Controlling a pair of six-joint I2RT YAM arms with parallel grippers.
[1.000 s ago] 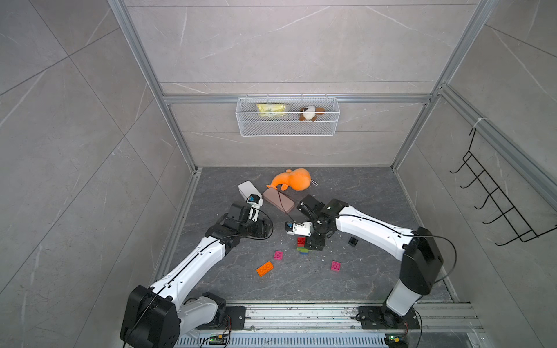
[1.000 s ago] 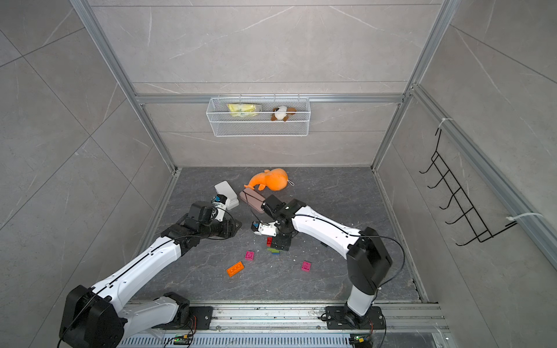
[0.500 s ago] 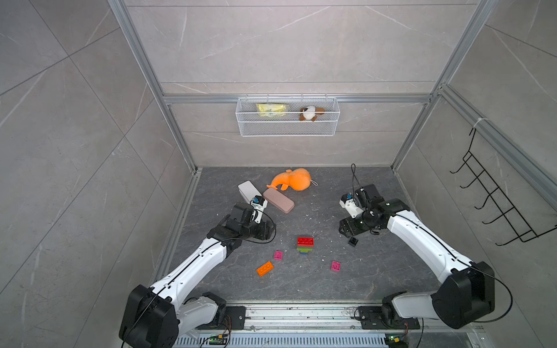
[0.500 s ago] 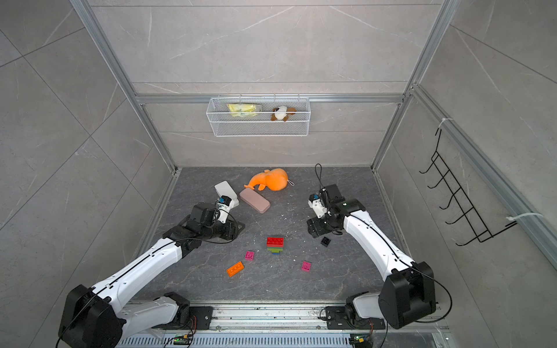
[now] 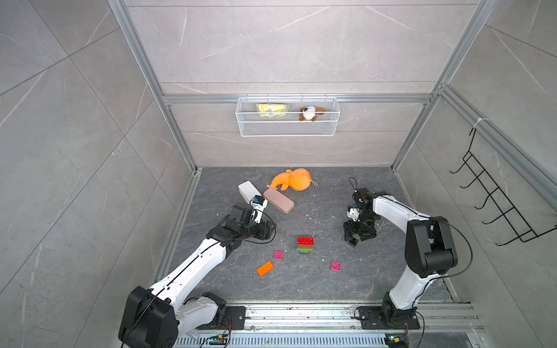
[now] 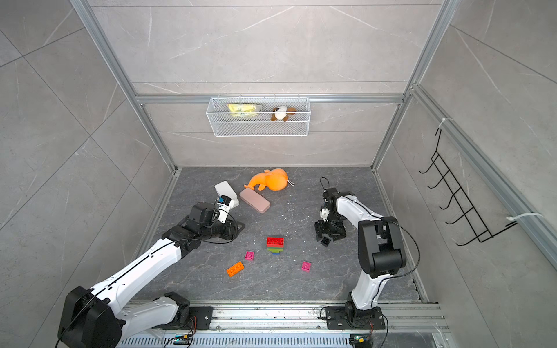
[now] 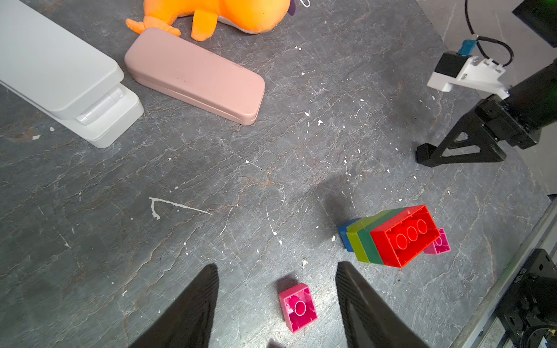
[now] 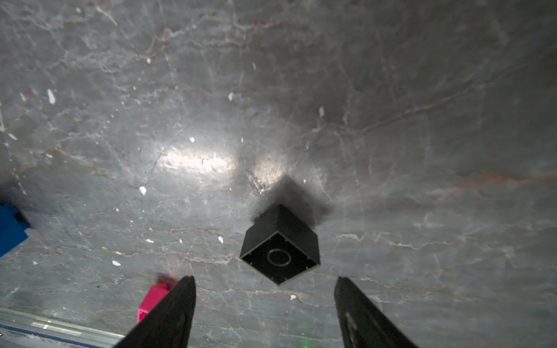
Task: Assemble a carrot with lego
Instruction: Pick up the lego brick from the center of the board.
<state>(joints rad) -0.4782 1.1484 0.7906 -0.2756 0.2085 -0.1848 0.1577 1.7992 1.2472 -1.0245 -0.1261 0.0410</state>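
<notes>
The carrot (image 5: 305, 245) (image 6: 275, 245) is a short stack in the middle of the floor, held by nothing: red brick, two green layers, blue tip. Its red end shows hollow in the left wrist view (image 7: 394, 238). Loose lego lie round it: two pink bricks (image 5: 278, 255) (image 5: 335, 266), an orange one (image 5: 265, 268) and a black one (image 5: 352, 242). My left gripper (image 7: 275, 266) hangs open left of the stack, above a pink brick (image 7: 298, 307). My right gripper (image 8: 264, 280) is open, its tips just short of the black brick (image 8: 280, 250).
An orange plush toy (image 5: 294, 180), a pink case (image 5: 278, 201) and a white case (image 5: 248, 190) lie at the back left. A wire basket (image 5: 287, 120) hangs on the back wall, a black hook rack (image 5: 497, 208) on the right wall.
My right arm left the stack in the middle and swung to the right side, then came down toward the black brick. The left arm barely moved.
</notes>
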